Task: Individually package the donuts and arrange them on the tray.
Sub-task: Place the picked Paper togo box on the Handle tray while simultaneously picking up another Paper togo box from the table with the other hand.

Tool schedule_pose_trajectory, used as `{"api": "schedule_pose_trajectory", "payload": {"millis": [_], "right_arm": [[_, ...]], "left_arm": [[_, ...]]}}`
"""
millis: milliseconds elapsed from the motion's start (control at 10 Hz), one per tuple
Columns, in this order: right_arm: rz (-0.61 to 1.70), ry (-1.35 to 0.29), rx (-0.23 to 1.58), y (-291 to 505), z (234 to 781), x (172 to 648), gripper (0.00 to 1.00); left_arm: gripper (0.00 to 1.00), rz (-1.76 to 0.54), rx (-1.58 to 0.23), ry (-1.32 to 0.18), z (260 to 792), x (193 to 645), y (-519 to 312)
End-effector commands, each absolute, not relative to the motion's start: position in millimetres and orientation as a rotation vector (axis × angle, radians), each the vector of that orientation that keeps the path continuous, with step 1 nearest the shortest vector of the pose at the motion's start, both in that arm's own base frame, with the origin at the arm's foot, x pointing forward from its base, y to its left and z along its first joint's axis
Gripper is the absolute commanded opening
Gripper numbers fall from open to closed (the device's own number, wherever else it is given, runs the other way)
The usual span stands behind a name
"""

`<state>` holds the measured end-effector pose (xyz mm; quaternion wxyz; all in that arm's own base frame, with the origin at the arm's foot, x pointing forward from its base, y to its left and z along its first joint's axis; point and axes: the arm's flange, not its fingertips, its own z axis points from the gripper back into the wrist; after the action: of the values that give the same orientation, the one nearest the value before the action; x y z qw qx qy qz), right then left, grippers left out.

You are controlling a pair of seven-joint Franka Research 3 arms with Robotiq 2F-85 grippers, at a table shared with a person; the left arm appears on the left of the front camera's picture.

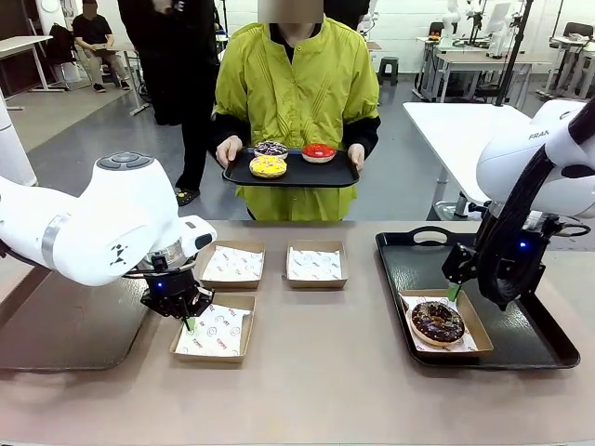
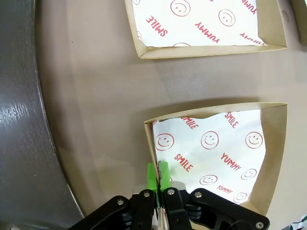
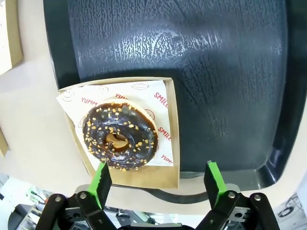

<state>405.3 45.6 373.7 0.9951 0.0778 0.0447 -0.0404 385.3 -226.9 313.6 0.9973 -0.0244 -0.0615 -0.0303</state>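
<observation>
A chocolate donut [image 1: 438, 321] with sprinkles lies in a paper-lined cardboard box [image 1: 476, 333] on the black tray [image 1: 525, 321] at the table's right. My right gripper [image 1: 456, 293] hangs open above that box's far edge; in its wrist view the gripper [image 3: 157, 181] stands apart from the donut [image 3: 120, 136], and the tray [image 3: 192, 62] lies beyond. My left gripper [image 1: 189, 322] is shut on the side wall of an empty lined box [image 1: 216, 331]; its pads [image 2: 164, 172] pinch the box [image 2: 211, 158] at its edge. Across the table a person holds a black tray [image 1: 342, 177] with a yellow donut [image 1: 268, 166], a red donut [image 1: 318, 151] and a purplish sprinkled donut [image 1: 271, 148].
Two more empty lined boxes [image 1: 233, 264] [image 1: 316, 263] sit mid-table; one box [image 2: 206, 24] lies just beyond the held one. A dark tray [image 1: 65, 325] covers the table's left end and runs beside my left gripper. The person stands at the far edge.
</observation>
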Motion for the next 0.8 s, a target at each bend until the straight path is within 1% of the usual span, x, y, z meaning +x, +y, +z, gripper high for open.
{"api": "schedule_pose_trajectory", "payload": {"millis": [0, 100, 200, 400, 600, 700], "right_arm": [[-0.07, 0.098, 0.195, 41.1, 380.0, 403.0, 1.0], [-0.063, 0.107, 0.203, 38.9, 385.6, 398.3, 1.0], [-0.016, 0.137, 0.289, 28.0, 405.2, 385.9, 1.0], [0.05, 0.125, 0.55, -20.2, 450.3, 364.0, 1.0], [0.105, 0.1, 0.769, -70.6, 474.4, 346.0, 1.0], [0.128, 0.084, 0.813, -86.9, 478.2, 340.3, 1.0]], "left_arm": [[0.0, -0.067, -0.059, -0.112, 315.0, 383.4, -223.7], [0.0, -0.06, -0.037, -0.098, 317.4, 383.9, -223.2], [0.0, -0.07, -0.05, -0.042, 334.1, 385.1, -221.1], [0.0, -0.073, -0.036, -0.067, 383.9, 388.0, -218.3], [0.0, -0.066, -0.01, -0.067, 434.5, 405.5, -215.6], [0.0, -0.052, -0.001, -0.072, 448.3, 414.3, -214.2]]}}
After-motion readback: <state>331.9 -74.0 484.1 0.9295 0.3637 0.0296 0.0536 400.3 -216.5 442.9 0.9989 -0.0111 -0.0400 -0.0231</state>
